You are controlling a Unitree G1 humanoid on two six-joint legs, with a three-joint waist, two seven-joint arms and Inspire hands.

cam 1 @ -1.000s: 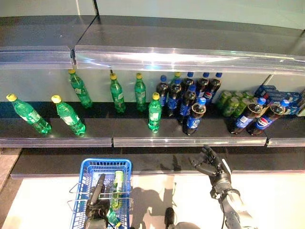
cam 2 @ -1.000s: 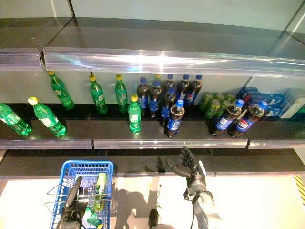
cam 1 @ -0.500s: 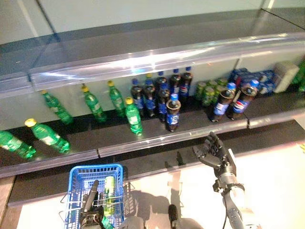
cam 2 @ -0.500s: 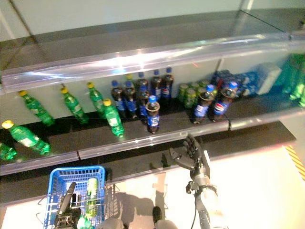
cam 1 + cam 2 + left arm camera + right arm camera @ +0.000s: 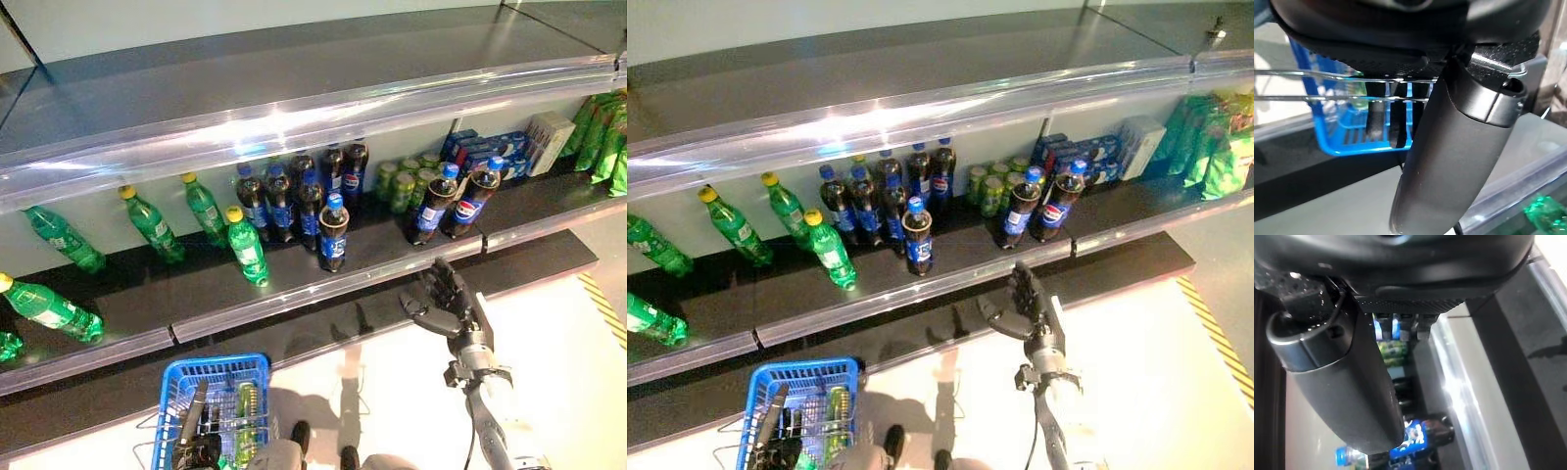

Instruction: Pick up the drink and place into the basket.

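My two head cameras look down on the same shelf (image 5: pixel 294 284) and basket (image 5: pixel 211 377); wrist cameras sit very close behind my hands.

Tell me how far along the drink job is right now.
Partly done: a green bottle already lies in the blue basket, whose handle the left hand holds. The right hand is open and empty below the shelf edge. Left: grasp a drink, perhaps the nearest cola bottle, and basket it.
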